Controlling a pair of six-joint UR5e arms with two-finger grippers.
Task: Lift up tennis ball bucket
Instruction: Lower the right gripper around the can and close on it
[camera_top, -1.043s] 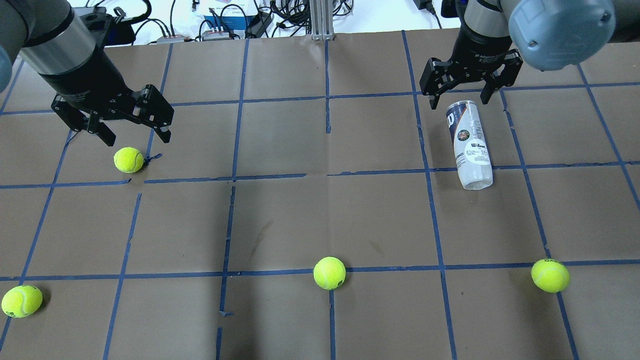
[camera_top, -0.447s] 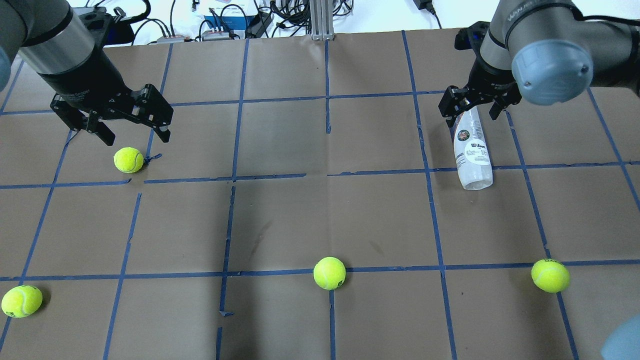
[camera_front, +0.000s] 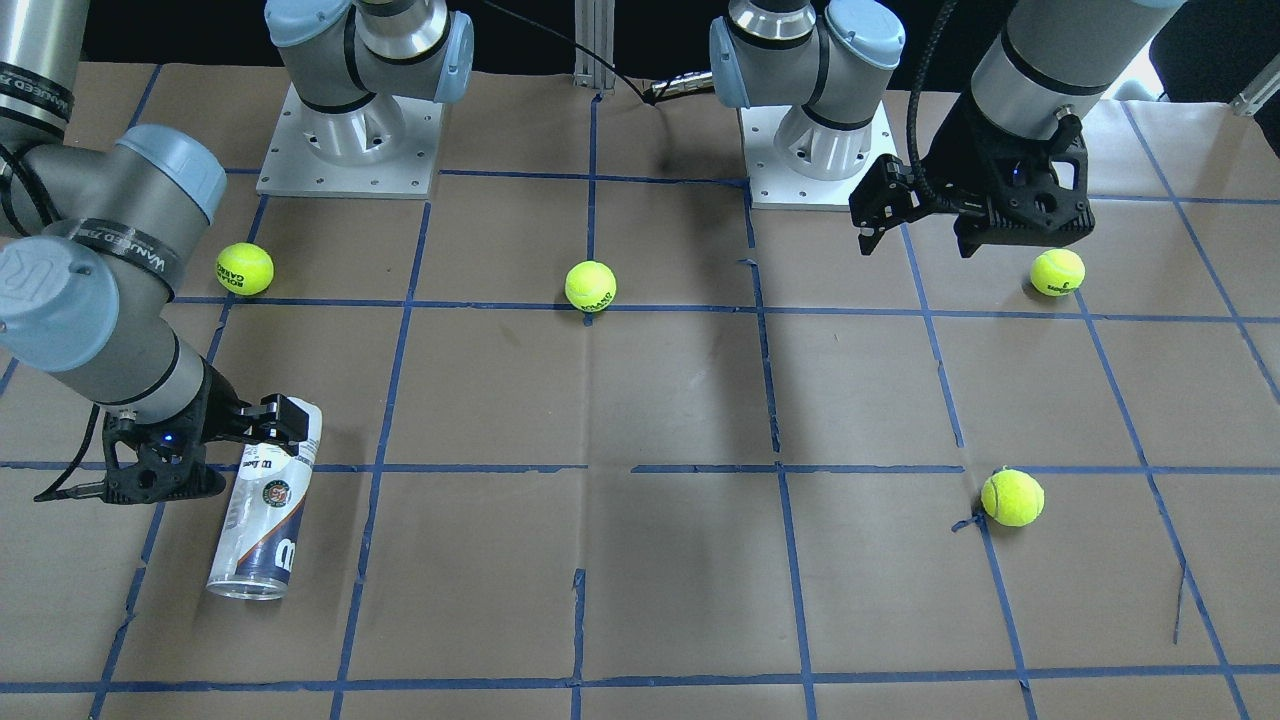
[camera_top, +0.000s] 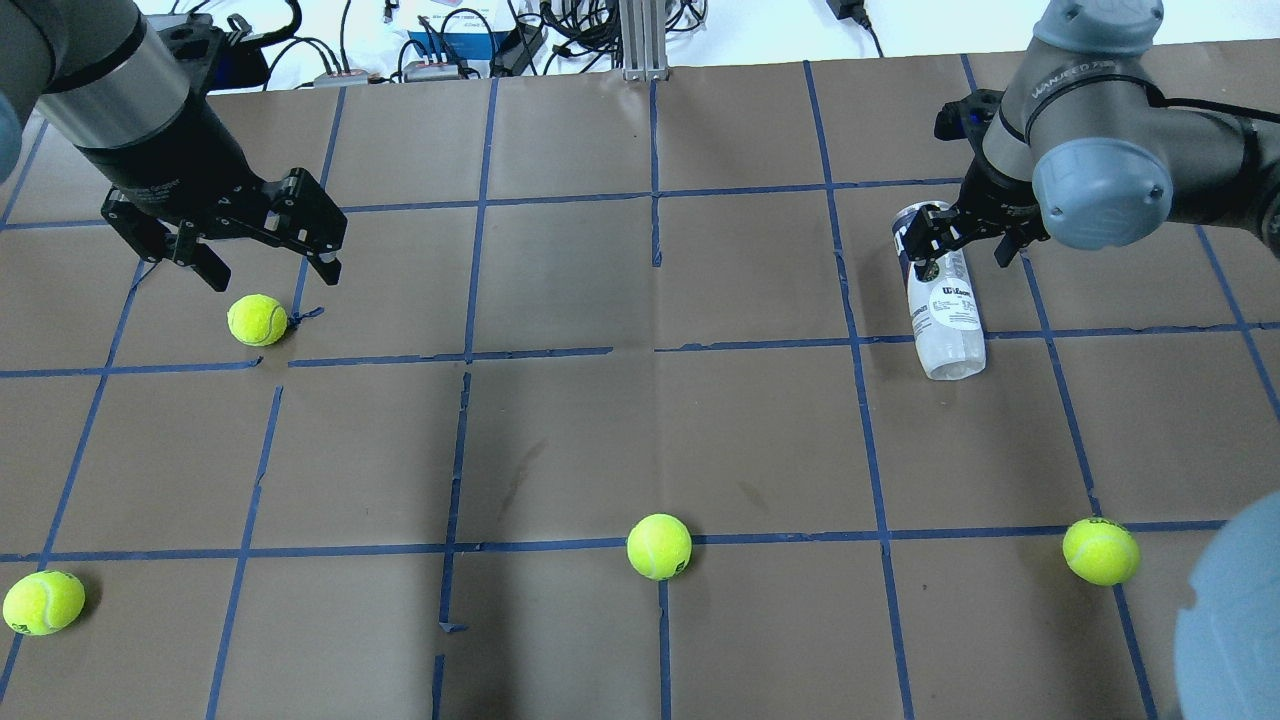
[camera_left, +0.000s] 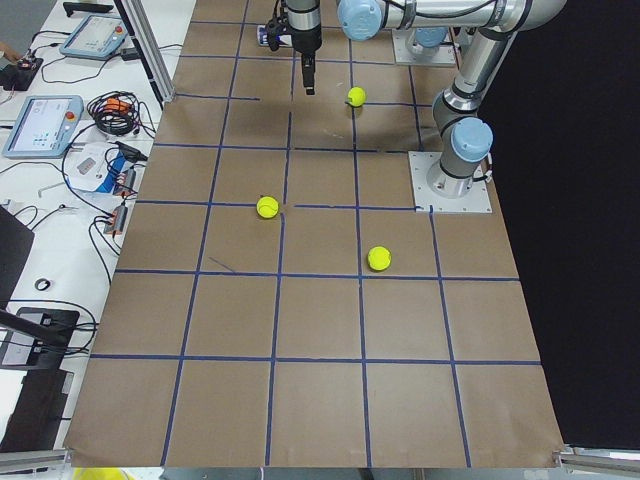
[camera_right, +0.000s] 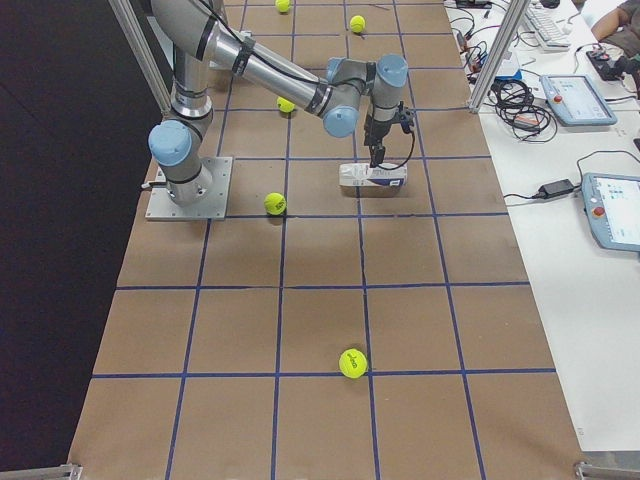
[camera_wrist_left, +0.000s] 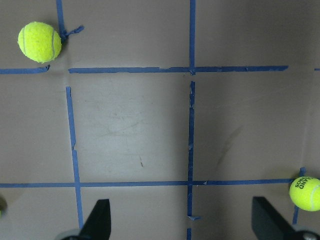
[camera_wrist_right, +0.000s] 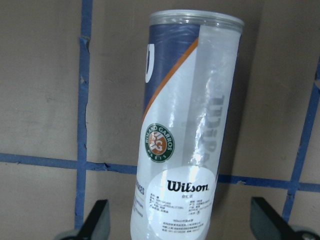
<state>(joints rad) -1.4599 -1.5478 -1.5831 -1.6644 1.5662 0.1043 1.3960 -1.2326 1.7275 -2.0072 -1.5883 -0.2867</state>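
Observation:
The tennis ball bucket is a clear tube with a white and navy Wilson label. It lies on its side on the brown paper on the right. It also shows in the front-facing view, the right wrist view and the exterior right view. My right gripper is open and low over the tube's far half, still above it and with no grip; the right wrist view shows this too. My left gripper is open and empty, high over bare paper, with a tennis ball off to the side.
Three more tennis balls lie nearer the robot, at the left, middle and right. Blue tape lines grid the paper. Cables and boxes lie beyond the far edge.
My right gripper has come down from beyond the tube's far end and is now still above the tube. The tube and the left arm have not moved.

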